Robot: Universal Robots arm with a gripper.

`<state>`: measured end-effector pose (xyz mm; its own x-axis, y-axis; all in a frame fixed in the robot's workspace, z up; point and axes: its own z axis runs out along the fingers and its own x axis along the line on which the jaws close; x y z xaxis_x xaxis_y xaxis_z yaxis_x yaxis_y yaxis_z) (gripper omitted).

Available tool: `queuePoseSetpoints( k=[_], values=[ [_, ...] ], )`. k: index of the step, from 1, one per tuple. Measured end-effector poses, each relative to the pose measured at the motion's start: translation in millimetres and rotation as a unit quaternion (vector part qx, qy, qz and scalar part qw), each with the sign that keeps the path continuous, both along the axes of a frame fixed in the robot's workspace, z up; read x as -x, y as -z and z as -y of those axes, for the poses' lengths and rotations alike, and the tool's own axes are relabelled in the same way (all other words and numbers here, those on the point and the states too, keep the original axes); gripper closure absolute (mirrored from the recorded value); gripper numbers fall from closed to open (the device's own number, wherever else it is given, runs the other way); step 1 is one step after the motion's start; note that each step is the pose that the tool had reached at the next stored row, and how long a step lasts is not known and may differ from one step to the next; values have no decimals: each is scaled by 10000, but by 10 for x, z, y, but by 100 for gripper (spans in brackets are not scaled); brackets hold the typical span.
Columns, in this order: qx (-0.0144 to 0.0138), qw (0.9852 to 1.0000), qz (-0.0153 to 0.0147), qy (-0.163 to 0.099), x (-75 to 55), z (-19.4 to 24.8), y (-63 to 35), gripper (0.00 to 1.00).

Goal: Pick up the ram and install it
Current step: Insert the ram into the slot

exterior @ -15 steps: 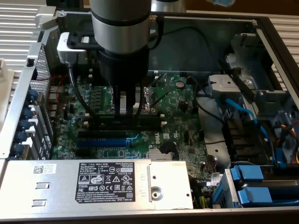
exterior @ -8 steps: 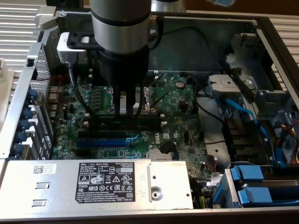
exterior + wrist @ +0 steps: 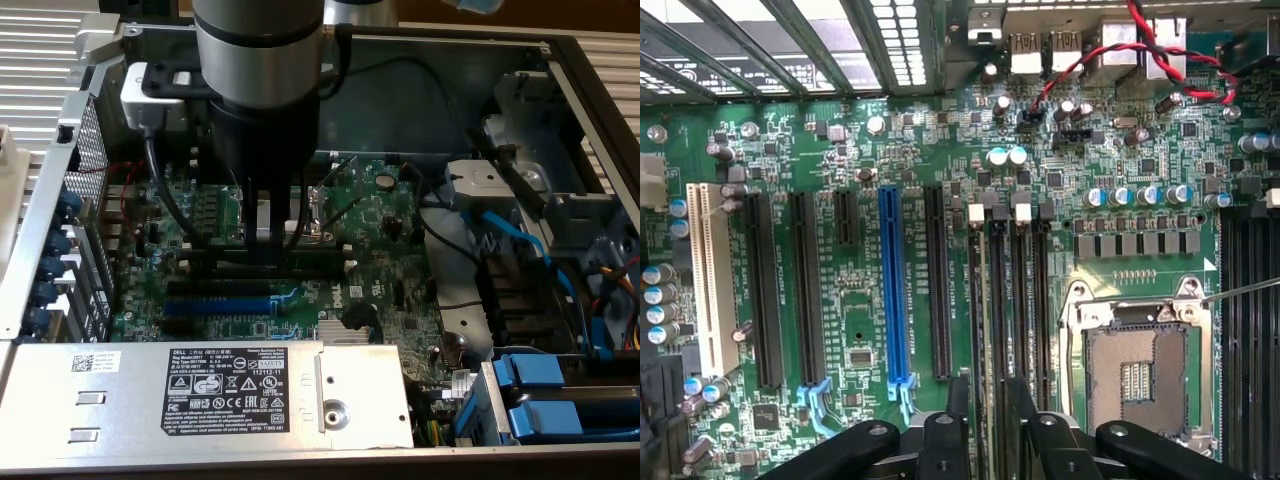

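Tool (image 3: 268, 245) low over board (image 3: 390, 270), at black slots (image 3: 1006, 300) beside empty socket (image 3: 1137, 375). Fingers narrowed; can't tell if ram sits between them, no green stick seen clearly. Risks, as I judge: ram off slot line jams on push; tilt bends it; white clips (image 3: 977, 212) not seated; fingers knock capacitors (image 3: 1137, 196).

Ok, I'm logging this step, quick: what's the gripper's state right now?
Gripper: part open; it is down at the black memory slots.
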<state>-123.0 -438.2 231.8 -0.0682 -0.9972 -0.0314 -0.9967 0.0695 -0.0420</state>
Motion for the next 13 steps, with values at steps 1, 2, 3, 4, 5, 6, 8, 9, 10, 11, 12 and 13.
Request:
queuePoseSetpoints(
  k=[1, 2, 3, 4, 5, 6, 8, 9, 10, 11, 12, 13],
  values=[
    [0, 10000, 0, 0, 0, 0, -17, 71],
    [1, 10000, 0, 0, 0, 0, -32, 71],
    [1, 10000, 0, 0, 0, 0, -46, 71],
    [0, 10000, 0, 0, 0, 0, -54, 71],
    [1, 10000, 0, 0, 0, 0, -64, 71],
    [1, 10000, 1, 0, 0, 0, -71, 71],
    [8, 10000, 0, 0, 0, 0, -95, 71],
    [9, 10000, -1, 0, 0, 0, -105, 71],
    [8, 10000, 1, 0, 0, 0, -105, 71],
    [8, 10000, 1, 0, 0, 0, -105, 71],
    [8, 10000, 1, 0, 0, 0, -105, 71],
    [8, 10000, 1, 0, 0, 0, -105, 71]
  ],
)
